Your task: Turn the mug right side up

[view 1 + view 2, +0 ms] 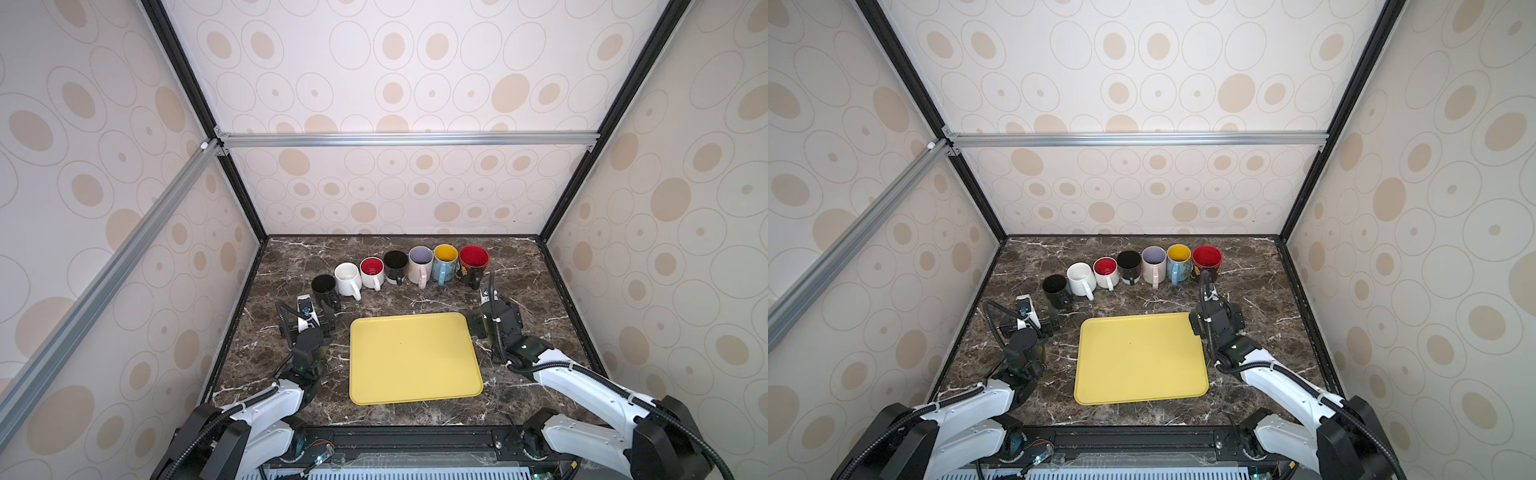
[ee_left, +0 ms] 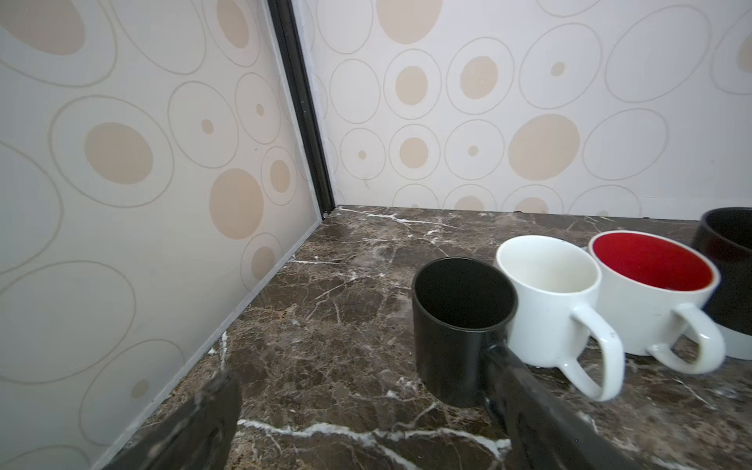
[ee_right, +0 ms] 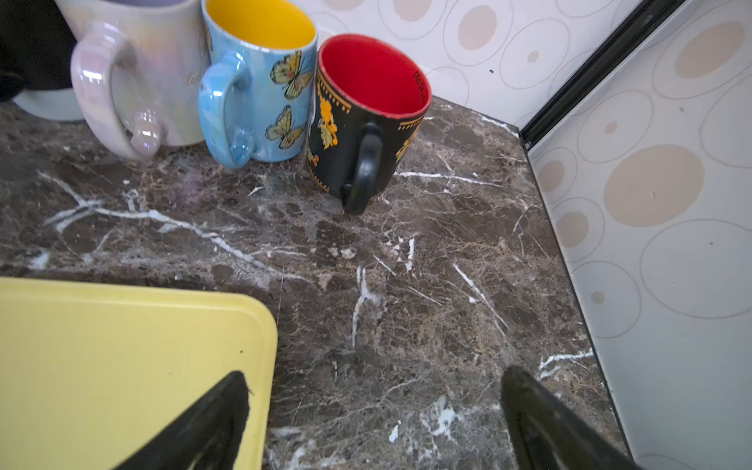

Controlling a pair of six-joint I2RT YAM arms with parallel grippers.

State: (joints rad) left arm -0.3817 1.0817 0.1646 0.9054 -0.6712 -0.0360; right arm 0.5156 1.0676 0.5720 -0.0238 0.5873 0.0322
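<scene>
Nearest, the yellow tray [image 1: 415,361] lies bare. Both jaws gape, empty: right gripper [image 3: 374,376] short of the red-lined mug [image 3: 366,122], upright beside the blue mug [image 3: 260,101]; left gripper [image 2: 358,378] still short of the plain black mug [image 2: 455,325] and higher than it.

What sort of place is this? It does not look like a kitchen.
Probably a robot test booth, not a kitchen: patterned panels on a metal frame enclose the table, two robot arms reach in, and mugs stand in a row.
</scene>
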